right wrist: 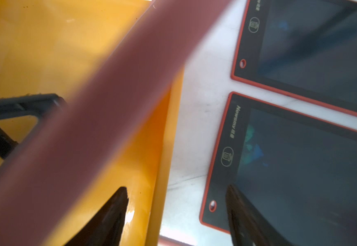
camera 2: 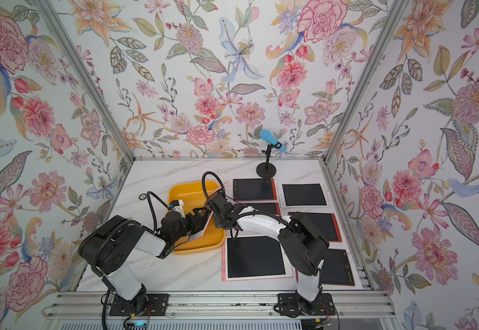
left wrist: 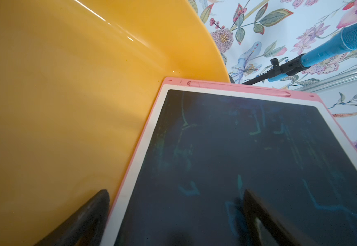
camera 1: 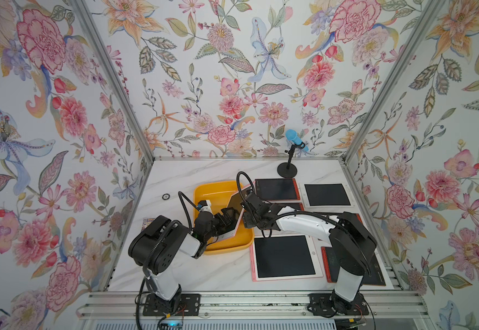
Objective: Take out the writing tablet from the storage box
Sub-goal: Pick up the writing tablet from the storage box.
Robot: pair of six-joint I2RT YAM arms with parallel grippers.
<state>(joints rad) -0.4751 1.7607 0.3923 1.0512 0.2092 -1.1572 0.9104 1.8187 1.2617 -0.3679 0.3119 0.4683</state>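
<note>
Yellow-orange storage box (camera 1: 212, 190) sits on marble desk (camera 1: 181, 171). Pink-framed writing tablet (left wrist: 248, 149) is in it, tilted: top edge up over box's right wall, low end inside box. Left pincer (left wrist: 175, 191) is wide apart, one finger over screen, other over box floor, w/ tablet's side edge btwn them. Right pincer (right wrist: 176, 188) is apart too, nothing btwn its fingers, above box wall & a red-framed tablet (right wrist: 301, 170) lying flat on desk beside box.

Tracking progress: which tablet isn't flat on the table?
The pink-framed tablet, tilted up inside the yellow storage box; the others lie flat on the table.
</note>
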